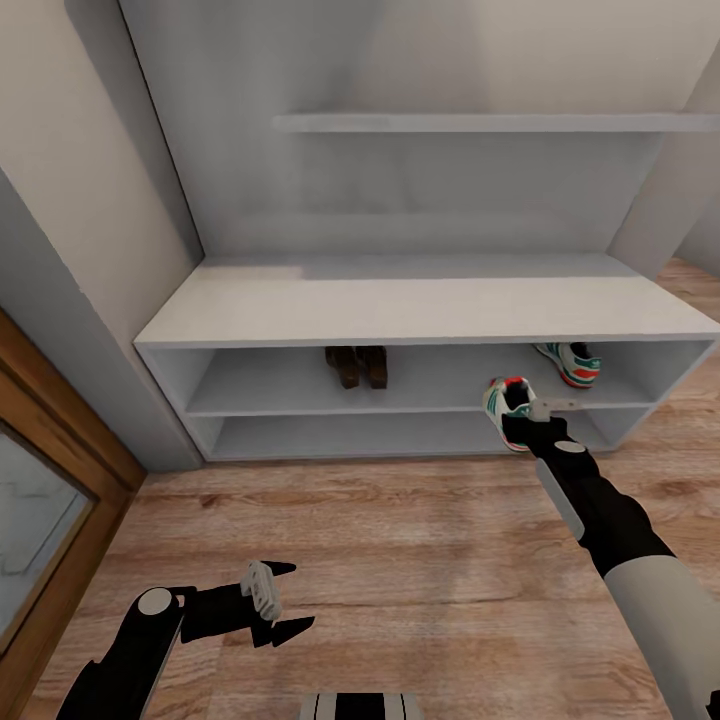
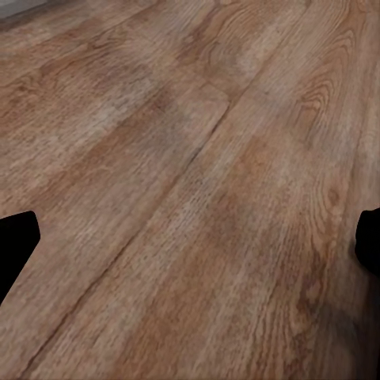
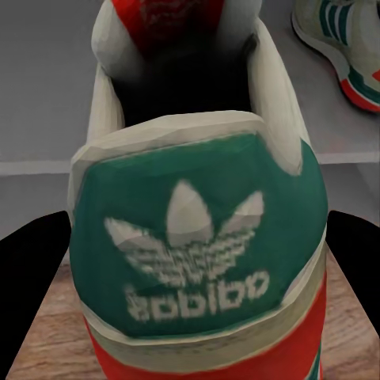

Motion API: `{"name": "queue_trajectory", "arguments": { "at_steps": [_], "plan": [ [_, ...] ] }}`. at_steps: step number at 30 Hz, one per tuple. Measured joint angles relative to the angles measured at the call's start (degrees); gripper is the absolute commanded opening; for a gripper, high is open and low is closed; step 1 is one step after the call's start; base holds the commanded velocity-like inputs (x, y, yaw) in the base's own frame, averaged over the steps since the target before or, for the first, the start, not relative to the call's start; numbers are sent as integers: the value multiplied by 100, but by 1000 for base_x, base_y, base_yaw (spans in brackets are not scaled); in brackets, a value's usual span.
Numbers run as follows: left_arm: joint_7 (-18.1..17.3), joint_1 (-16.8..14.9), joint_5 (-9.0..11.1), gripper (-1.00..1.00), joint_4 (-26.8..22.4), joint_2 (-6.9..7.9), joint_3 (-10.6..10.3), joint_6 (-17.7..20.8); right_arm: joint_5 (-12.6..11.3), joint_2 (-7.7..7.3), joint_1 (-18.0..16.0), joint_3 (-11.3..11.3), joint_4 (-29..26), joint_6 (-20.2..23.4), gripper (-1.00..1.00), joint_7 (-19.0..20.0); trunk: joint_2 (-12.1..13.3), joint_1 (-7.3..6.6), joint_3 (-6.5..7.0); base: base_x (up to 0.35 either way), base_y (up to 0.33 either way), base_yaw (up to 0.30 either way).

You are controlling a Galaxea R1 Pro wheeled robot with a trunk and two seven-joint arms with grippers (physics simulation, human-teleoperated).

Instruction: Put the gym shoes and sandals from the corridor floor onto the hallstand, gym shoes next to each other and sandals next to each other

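Note:
My right gripper (image 1: 520,415) is shut on a white gym shoe (image 1: 505,398) by its green heel tab (image 3: 198,237), holding it in front of the right part of the light-grey hallstand (image 1: 420,305), at the level of its upper shelf. The other gym shoe (image 1: 572,362) lies on that upper shelf at the right, also seen as the second gym shoe (image 3: 336,43). Both dark brown sandals (image 1: 357,366) stand side by side near the middle of the same shelf. My left gripper (image 1: 290,597) hangs open over the wood-plank corridor floor (image 2: 190,190), holding nothing.
A thin floating wall shelf (image 1: 490,122) hangs above the hallstand. A wooden door frame (image 1: 60,430) stands at the left. A grey wall closes in the hallstand on the left side. Bare floor (image 1: 400,540) stretches between me and the unit.

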Motion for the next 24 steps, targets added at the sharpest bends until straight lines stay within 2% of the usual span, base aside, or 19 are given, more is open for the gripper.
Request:
{"name": "queue_trajectory", "arguments": {
  "at_steps": [17,24],
  "plan": [
    [7,0,-2,100,0,0,0,-2,-6,-6,1,-9,32,-1,-100,-36,0,0,0,4,-2,0],
    [10,0,-2,100,0,-5,0,-2,-12,-9,-2,-16,46,-2,-100,-38,0,0,0,104,-102,0]
  ]
}}
